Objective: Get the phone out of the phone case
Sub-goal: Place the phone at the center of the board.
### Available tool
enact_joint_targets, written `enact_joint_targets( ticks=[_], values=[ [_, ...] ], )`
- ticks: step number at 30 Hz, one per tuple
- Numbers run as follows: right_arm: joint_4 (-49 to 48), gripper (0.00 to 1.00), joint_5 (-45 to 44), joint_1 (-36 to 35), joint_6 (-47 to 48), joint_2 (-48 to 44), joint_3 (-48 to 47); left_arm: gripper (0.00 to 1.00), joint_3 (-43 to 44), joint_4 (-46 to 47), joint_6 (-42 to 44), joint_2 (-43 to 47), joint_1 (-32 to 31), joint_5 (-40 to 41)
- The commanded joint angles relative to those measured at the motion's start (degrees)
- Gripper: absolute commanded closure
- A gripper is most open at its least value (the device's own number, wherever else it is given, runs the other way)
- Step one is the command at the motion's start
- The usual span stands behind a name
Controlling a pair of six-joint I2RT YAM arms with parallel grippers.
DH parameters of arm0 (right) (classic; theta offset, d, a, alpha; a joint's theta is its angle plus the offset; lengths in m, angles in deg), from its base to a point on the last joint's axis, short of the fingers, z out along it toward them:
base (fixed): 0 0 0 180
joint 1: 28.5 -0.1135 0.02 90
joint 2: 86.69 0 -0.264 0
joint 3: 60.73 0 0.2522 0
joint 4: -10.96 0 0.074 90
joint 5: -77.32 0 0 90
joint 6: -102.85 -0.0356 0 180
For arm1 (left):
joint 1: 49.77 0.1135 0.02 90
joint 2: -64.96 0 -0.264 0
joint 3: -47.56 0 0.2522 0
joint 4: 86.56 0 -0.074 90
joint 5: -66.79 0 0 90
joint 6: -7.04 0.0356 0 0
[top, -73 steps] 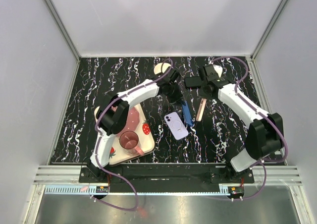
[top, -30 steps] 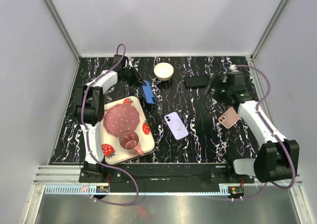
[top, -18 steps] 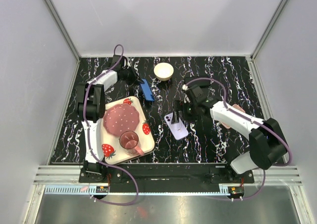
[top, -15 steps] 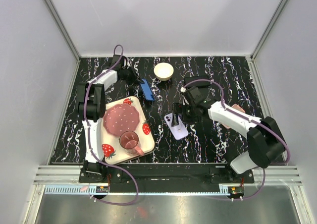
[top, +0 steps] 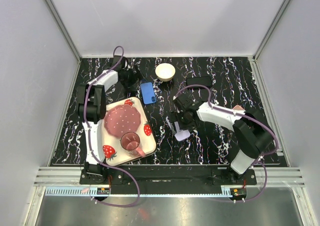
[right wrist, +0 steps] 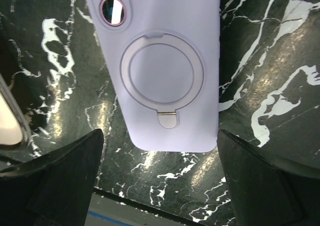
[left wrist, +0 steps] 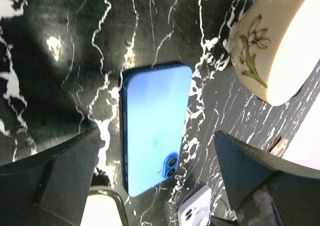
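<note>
The lilac phone case (right wrist: 162,61) with a round ring stand lies flat on the black marble table (top: 215,141), camera lenses showing through its cutout. My right gripper (right wrist: 160,136) hangs open just above its lower end, one finger on each side, touching nothing. In the top view the right gripper (top: 176,122) hides most of the lilac case (top: 183,135). A blue phone (left wrist: 155,126) lies flat, back up. My left gripper (left wrist: 156,133) stands open over it, in the top view at the blue phone's (top: 147,92) left end, the left gripper (top: 134,81) apart from it.
A cream flowered bowl (top: 165,72) stands behind the blue phone. A strawberry tray (top: 145,130) with a pink plate and a cup (top: 131,142) lies at the left. A black phone-shaped thing (top: 199,81) and a pink one (top: 238,108) lie to the right.
My left gripper has opened and let go of the blue phone, which now lies flat. My right arm has swung from the right side to above the lilac case.
</note>
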Motion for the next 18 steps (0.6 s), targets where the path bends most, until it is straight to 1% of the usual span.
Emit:
enact_joint_targets(
  ticks=[1,3,4,7,13,18],
  values=[
    [0.61,0.0,-6.24,-1.2,1.71,2.05,-2.74,0.01,-2.37,0.91,-1.19,11.31,-0.33,0.63],
    [0.7,0.0,-7.65,-2.07,1.98,2.93,-3.01,0.01,-3.77,0.74,-1.1,15.53,-0.6,0.81],
    [1.66,0.0,-10.01,-2.42,1.98,3.98,-3.7,0.01,-4.22,0.73,-1.1,16.86,-0.69,0.81],
    [2.81,0.0,-11.35,-3.66,3.2,5.13,-4.94,0.01,-6.5,0.73,-1.1,22.21,-0.69,0.72],
    [2.37,0.0,-10.65,-5.94,2.87,6.8,-5.91,0.01,-10.45,0.56,-0.83,29.26,-1.13,-2.71],
    [0.09,0.0,-10.38,-5.94,1.28,8.11,-4.33,0.01,-15.1,-0.41,-0.57,33.91,-2.53,-4.03]
  ],
)
